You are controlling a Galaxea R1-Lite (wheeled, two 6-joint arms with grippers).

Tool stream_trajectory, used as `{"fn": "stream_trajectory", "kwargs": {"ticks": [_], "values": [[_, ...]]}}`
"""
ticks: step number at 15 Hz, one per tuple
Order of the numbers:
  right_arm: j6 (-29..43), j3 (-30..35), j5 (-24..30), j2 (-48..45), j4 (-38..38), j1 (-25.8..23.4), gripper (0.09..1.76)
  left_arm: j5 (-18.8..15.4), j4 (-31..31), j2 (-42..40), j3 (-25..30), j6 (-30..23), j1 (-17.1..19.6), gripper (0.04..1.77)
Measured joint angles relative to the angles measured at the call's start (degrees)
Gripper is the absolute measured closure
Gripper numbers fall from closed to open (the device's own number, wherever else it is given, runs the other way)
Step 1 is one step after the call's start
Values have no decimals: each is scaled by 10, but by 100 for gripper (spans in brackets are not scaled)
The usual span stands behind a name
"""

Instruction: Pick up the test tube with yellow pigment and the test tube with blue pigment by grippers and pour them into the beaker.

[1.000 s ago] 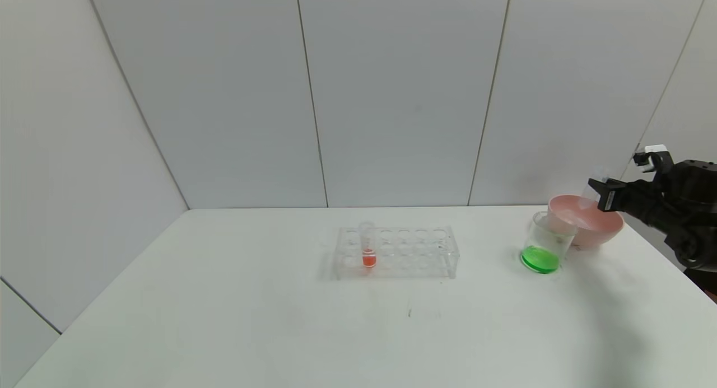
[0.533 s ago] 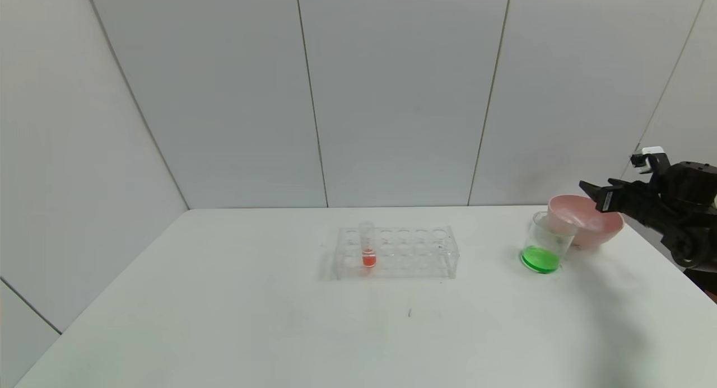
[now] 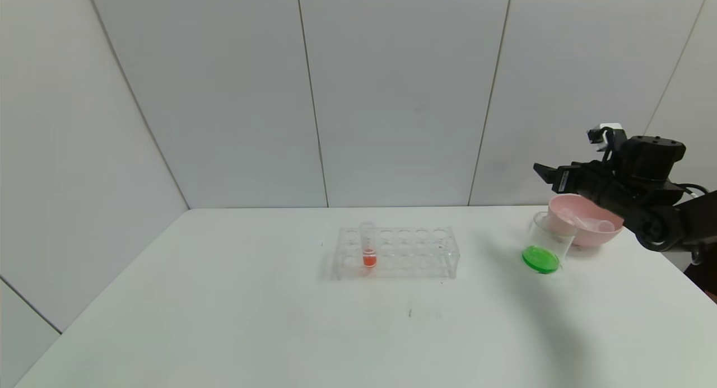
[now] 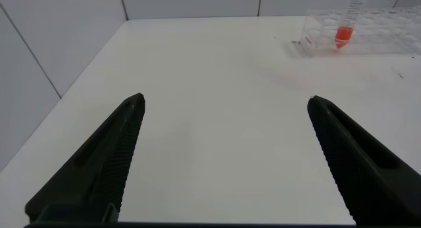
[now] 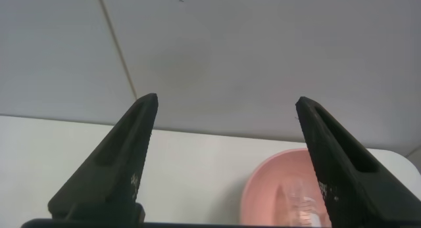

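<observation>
The beaker [image 3: 546,243] stands at the table's right with bright green liquid in its bottom. Behind it sits a pink bowl [image 3: 610,227] with an empty clear tube [image 3: 595,224] lying inside; the bowl [image 5: 263,188] and tube [image 5: 304,203] also show in the right wrist view. My right gripper [image 3: 552,174] hovers open above the bowl and beaker, holding nothing. The test tube with yellow pigment and the test tube with blue pigment are out of view. My left gripper [image 4: 225,100] hangs open over bare table on the left, out of the head view.
A clear many-holed rack [image 3: 414,253] stands mid-table with one tube of orange-red liquid [image 3: 368,247] in its left end; the rack [image 4: 375,37] also shows far off in the left wrist view. Grey wall panels close the back.
My right gripper opened and let a clear tube drop into the pink bowl. It then rose and shifted left over the bowl and beaker.
</observation>
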Motion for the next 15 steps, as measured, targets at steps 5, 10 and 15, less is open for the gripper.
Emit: {"fn": "stream_trajectory", "kwargs": {"ticks": [5, 10, 15], "values": [[22, 148, -8, -151, -1, 34, 24, 0, 0, 0, 0, 0, 0, 5], [40, 324, -8, -377, 5, 45, 19, 0, 0, 0, 0, 0, 0, 5], [43, 436, -8, -633, 133, 48, 17, 0, 0, 0, 0, 0, 0, 5]]}}
